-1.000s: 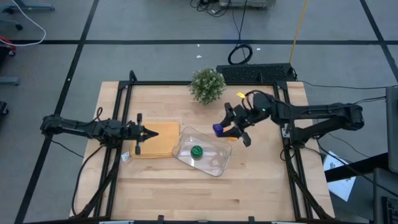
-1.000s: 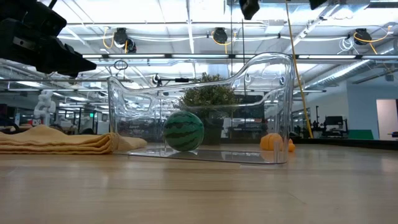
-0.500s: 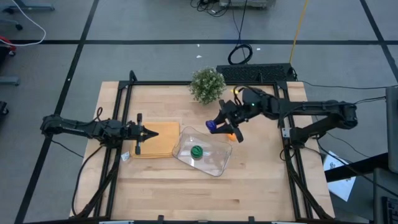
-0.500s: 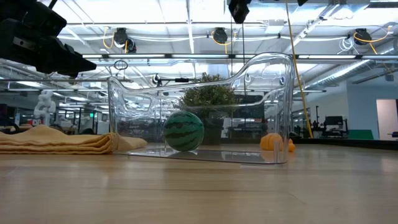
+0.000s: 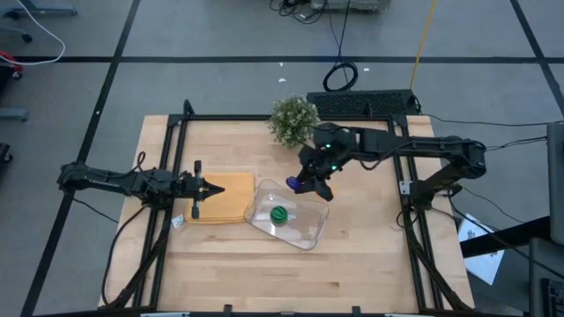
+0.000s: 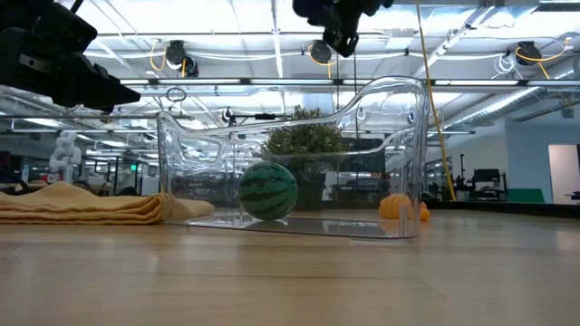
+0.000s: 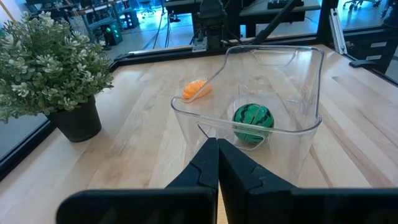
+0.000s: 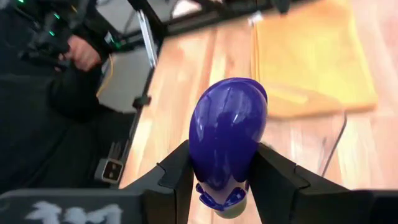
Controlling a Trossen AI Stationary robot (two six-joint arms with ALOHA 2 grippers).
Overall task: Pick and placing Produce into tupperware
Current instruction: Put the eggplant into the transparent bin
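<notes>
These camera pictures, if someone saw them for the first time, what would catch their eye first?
Probably the right gripper, raised over the far edge of the clear tupperware and shut on the glossy purple piece. Next, the round green striped piece lying inside the tupperware, and the orange piece on the table just outside it. The left gripper waits shut over the tan mat.

High view: overhead, straight down, whole table (image 5: pixel 264 264).
Low view: table level, close to tupperware (image 6: pixel 290 163), facing the room.
Left wrist: looks across tupperware toward plant (image 7: pixel 53 68).
Right wrist: looks down over mat (image 8: pixel 311 56).
Shared: tupperware in all, only partly in the right wrist.
</notes>
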